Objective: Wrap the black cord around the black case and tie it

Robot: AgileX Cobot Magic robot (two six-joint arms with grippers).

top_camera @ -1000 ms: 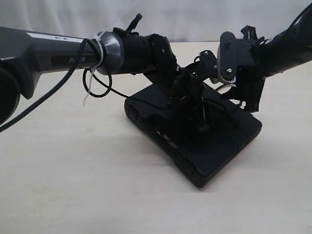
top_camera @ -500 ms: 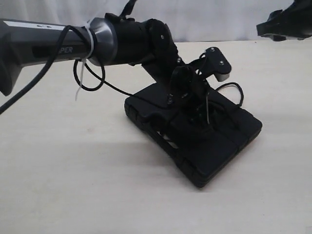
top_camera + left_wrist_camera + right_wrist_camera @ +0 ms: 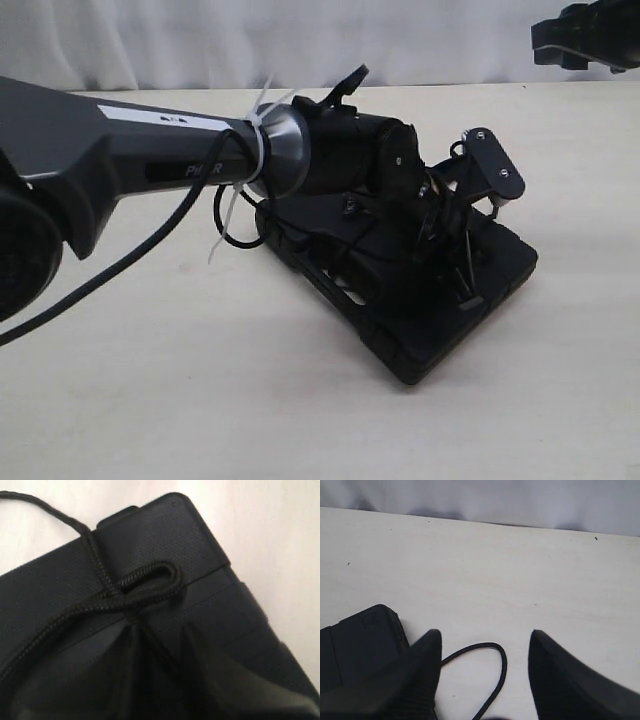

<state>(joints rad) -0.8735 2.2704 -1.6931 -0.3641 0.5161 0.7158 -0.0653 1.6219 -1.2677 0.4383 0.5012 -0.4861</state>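
Note:
The black case (image 3: 430, 330) lies flat on the pale table. My left gripper (image 3: 460, 280) is down on its top; in the left wrist view the left gripper (image 3: 157, 630) straddles a strand of the black cord (image 3: 150, 572), which forms a small loop on the case (image 3: 190, 535). A narrow dark gap shows between its fingers. My right gripper (image 3: 585, 35) is raised at the far right edge. In its wrist view the right gripper (image 3: 485, 635) is open and empty above a curve of the cord (image 3: 501, 655) on the table beside a case corner (image 3: 365, 645).
The left arm's own black cable (image 3: 232, 225), held by white zip ties, hangs in a loop just left of the case. A pale curtain (image 3: 300, 40) backs the far table edge. Bare tabletop (image 3: 200, 380) surrounds the case.
The left arm has shifted right over the case, and its jaws have narrowed. The right arm has lifted off the case to the top right.

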